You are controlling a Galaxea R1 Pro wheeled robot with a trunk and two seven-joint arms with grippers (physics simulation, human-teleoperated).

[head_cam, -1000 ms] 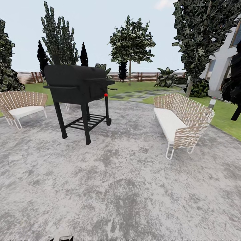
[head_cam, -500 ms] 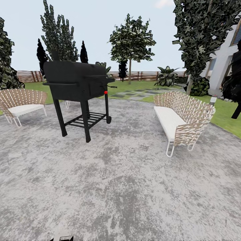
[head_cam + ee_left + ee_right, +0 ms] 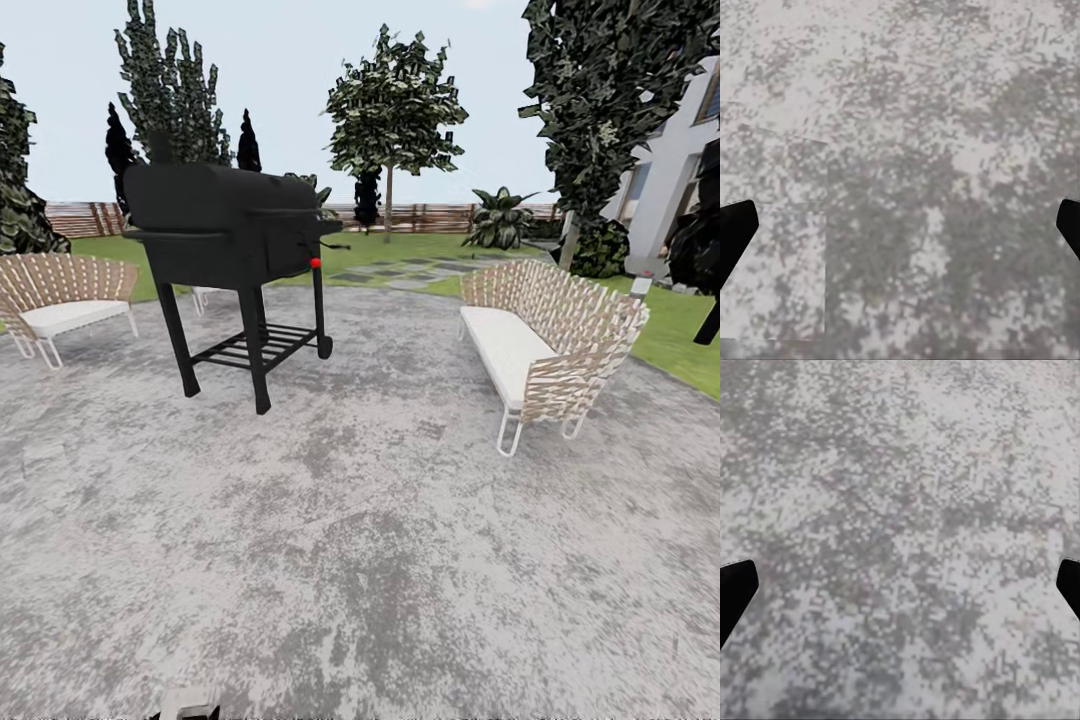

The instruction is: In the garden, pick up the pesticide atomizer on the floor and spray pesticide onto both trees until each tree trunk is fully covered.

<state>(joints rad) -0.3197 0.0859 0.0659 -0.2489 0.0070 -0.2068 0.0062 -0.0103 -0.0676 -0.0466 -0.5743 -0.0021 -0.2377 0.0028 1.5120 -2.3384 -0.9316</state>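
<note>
Standing on a wide grey speckled stone patio (image 3: 380, 560), the robot looks out toward the garden. A big black metal grill on four thin legs (image 3: 225, 250) stands ahead on the left side, with a small red knob (image 3: 315, 263) on its front. A woven tan bench with a white cushion (image 3: 545, 345) sits on the right, and another woven tan seat with a white cushion (image 3: 62, 300) sits far to the left. Past the patio lies the green lawn with grey stepping slabs (image 3: 410, 270), and behind it runs a brown wooden slat fence (image 3: 430, 217). A tree with a thin pale trunk and dark blocky leaves (image 3: 392, 110) stands out by the fence, and a tall dark leafy tree (image 3: 600, 100) rises at the right beside a white house wall (image 3: 665, 180). The left gripper (image 3: 900, 232) hangs over the bare patio with its two black fingers (image 3: 733, 232) spread far apart and nothing between them. The right gripper (image 3: 900, 592) also hangs over the speckled stone, its black fingers (image 3: 733, 592) spread wide and holding nothing. The small spray bottle cannot be made out in these pictures, so its place next to the fingers cannot be told.
</note>
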